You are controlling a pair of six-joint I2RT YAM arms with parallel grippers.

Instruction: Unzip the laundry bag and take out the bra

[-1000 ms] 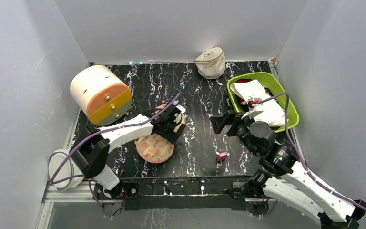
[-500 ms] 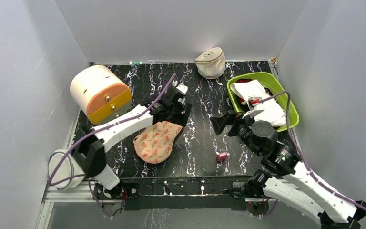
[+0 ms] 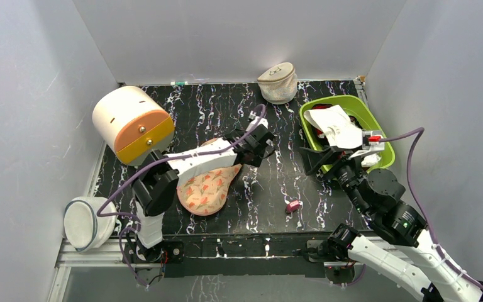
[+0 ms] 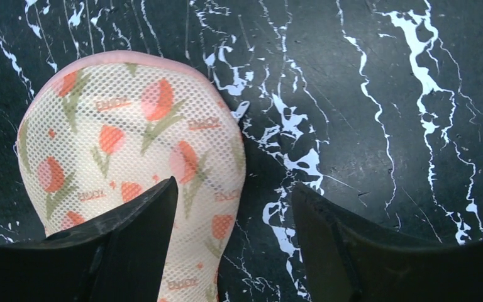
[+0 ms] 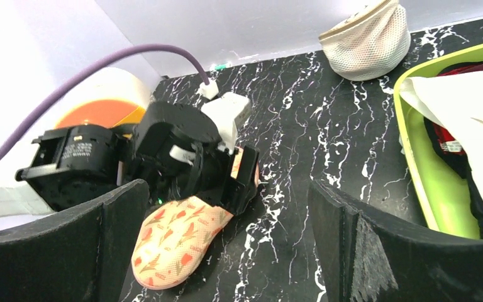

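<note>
White and round, a grey-rimmed case (image 3: pixel 82 220) sits at the far left, off the black marbled table (image 3: pixel 277 182). Behind it stands a cream drum-shaped box (image 3: pixel 132 124) with an orange drawer front. Next is the laundry bag (image 3: pixel 206 187), lying flat on the table near the front with its peach tulip print up (I cannot tell whether the zip is done up). The left gripper (image 3: pixel 256 153) hovers over the bag's right end, jaws apart and nothing between them. In the wrist view one finger (image 4: pixel 132 245) overlaps that end. A beige domed mesh pouch (image 3: pixel 278 83) stands at the back. A small pink-red object (image 3: pixel 293 205) lies near the right gripper (image 3: pixel 314 160), which gapes wide and empty beside a green tub (image 3: pixel 343 99) holding white cloth (image 3: pixel 334 124).
</note>
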